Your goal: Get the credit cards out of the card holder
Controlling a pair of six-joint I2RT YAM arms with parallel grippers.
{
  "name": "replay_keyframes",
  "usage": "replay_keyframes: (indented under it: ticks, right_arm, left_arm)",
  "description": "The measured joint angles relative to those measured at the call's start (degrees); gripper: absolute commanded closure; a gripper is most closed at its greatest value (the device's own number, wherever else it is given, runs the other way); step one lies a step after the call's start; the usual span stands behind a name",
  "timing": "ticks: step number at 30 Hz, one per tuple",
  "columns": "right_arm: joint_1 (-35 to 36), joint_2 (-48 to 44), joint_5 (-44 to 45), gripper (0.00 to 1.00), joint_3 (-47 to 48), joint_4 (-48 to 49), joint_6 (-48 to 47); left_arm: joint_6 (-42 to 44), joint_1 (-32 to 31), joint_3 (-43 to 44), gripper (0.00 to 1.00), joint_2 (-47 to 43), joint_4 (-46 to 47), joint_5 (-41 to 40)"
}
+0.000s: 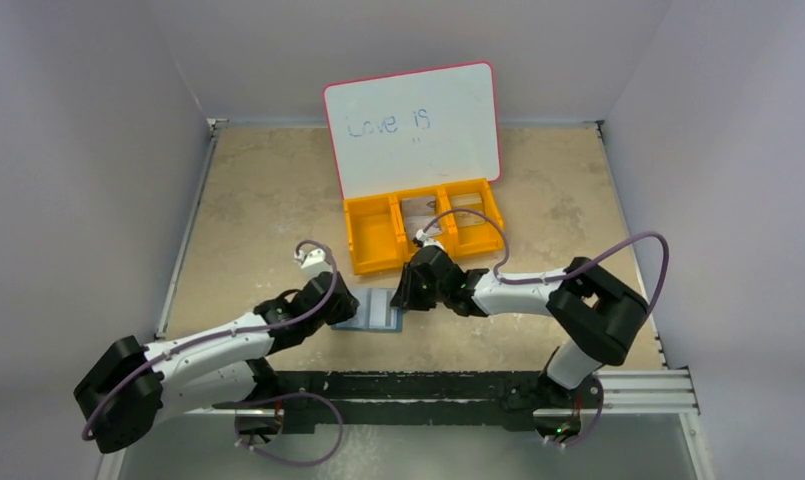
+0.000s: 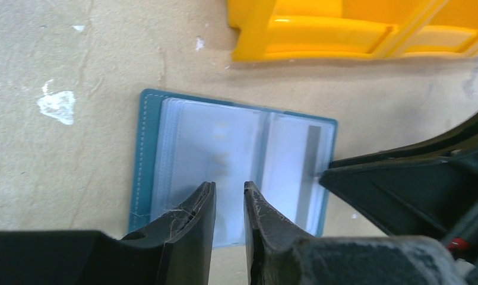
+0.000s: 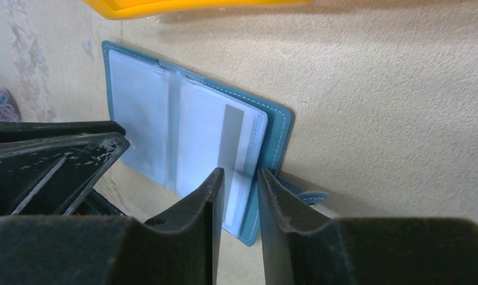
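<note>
Teal bifold card holder (image 2: 236, 151) is laid open on tan table (image 2: 58, 178). Sleeved grey-striped credit cards (image 3: 230, 142) judged thin, stiff, slick; best pinched at an exposed edge. Left gripper (image 2: 229, 187) slightly parted, empty; right gripper (image 3: 239, 173) likewise, grip unclear.

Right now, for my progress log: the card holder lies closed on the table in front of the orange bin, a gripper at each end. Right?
Not closed: the card holder lies open, clear sleeves up, as both wrist views show. Otherwise yes: on the table, in front of the orange bin, left gripper and right gripper at its ends.
</note>
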Motion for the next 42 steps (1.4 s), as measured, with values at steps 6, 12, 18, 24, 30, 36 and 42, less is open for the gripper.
replay_keyframes:
  ticks: [6, 12, 18, 24, 30, 36, 42]
  right_arm:
    - [0.0, -0.04, -1.84, 0.7, -0.26, 1.27, 0.83]
    - [0.0, 1.11, -2.45, 0.7, 0.15, 1.57, 1.25]
    - [-0.04, 1.31, -3.69, 0.71, 0.11, 3.85, 1.66]
    - [-0.02, -0.07, -4.46, 0.7, 0.11, 6.32, 2.25]
    - [0.0, 0.59, -4.74, 0.73, 3.04, 5.62, 1.95]
    - [0.0, 2.95, -4.0, 0.72, 5.22, 3.54, 1.53]
    - [0.02, 2.32, -5.86, 0.68, 3.76, 7.19, 0.11]
  left_arm:
    - [0.33, 0.0, -0.92, 0.77, 2.95, 0.66, -0.81]
    - [0.26, 0.0, -2.32, 0.81, 3.61, 4.72, -0.83]
    - [0.17, 0.0, -3.5, 0.82, 3.65, 7.19, -0.37]
    - [0.11, 0.0, -3.85, 0.82, 3.63, 8.02, 0.13]
    - [-0.68, 0.0, -4.02, 0.83, 3.5, 8.22, 0.2]
    - [-0.72, 0.0, -4.04, 0.83, 3.34, 8.15, 0.2]
    - [-0.76, 0.0, -4.04, 0.84, 2.56, 7.1, 0.17]
